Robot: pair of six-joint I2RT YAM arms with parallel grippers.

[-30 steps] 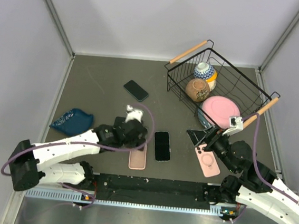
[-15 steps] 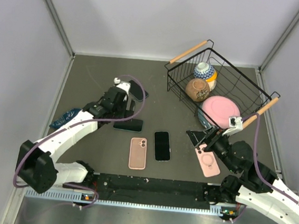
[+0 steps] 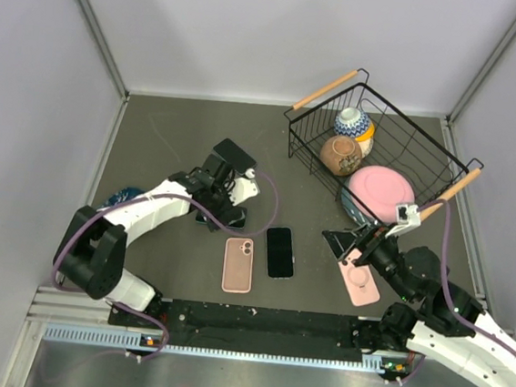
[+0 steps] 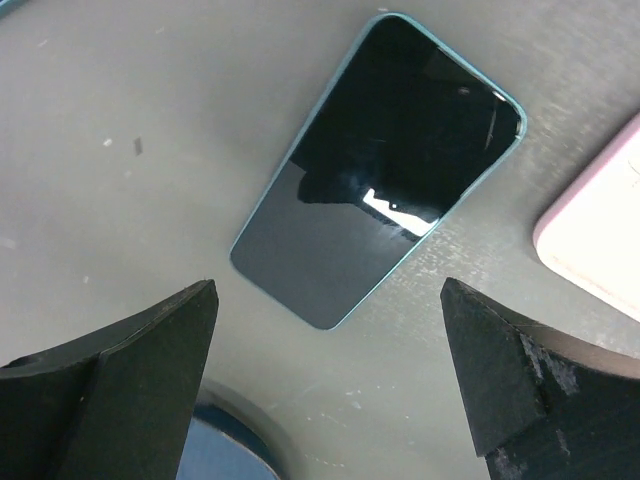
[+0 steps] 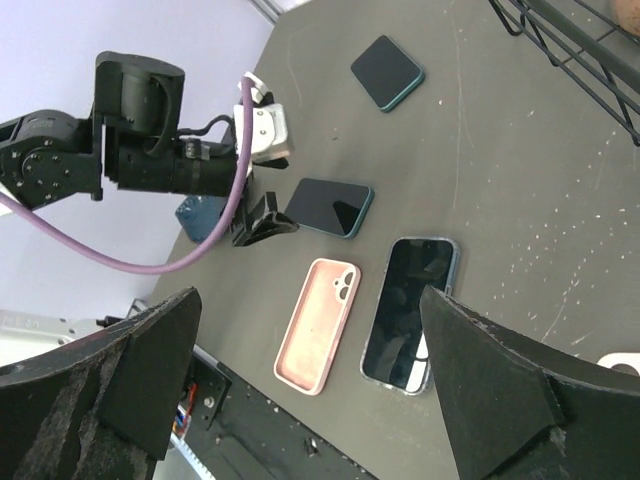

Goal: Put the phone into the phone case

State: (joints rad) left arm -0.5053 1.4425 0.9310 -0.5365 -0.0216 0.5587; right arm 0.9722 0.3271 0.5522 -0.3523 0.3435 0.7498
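Note:
An empty pink phone case (image 3: 238, 265) (image 5: 317, 325) lies hollow side up near the front edge. A dark phone (image 3: 280, 251) (image 5: 410, 313) lies right beside it. A teal-edged phone (image 3: 232, 217) (image 4: 380, 170) (image 5: 330, 207) lies behind the case. My left gripper (image 3: 209, 209) (image 4: 328, 290) (image 5: 262, 225) hangs open just above that phone's near end, holding nothing. Another teal-edged phone (image 3: 234, 155) (image 5: 387, 72) lies farther back. My right gripper (image 3: 345, 243) (image 5: 308, 295) is open and empty, raised at the right.
A pink case with a ring (image 3: 357, 282) lies under the right arm. A wire basket (image 3: 293, 135) at the back right holds bowls, with a pink plate beside them. A blue cloth (image 3: 114, 201) (image 4: 225, 455) lies at the left, by the left arm.
The left arm left the pink case, swung to the back left, then came over the teal-edged phone, its jaws opening wider. The right gripper opened a little and barely moved.

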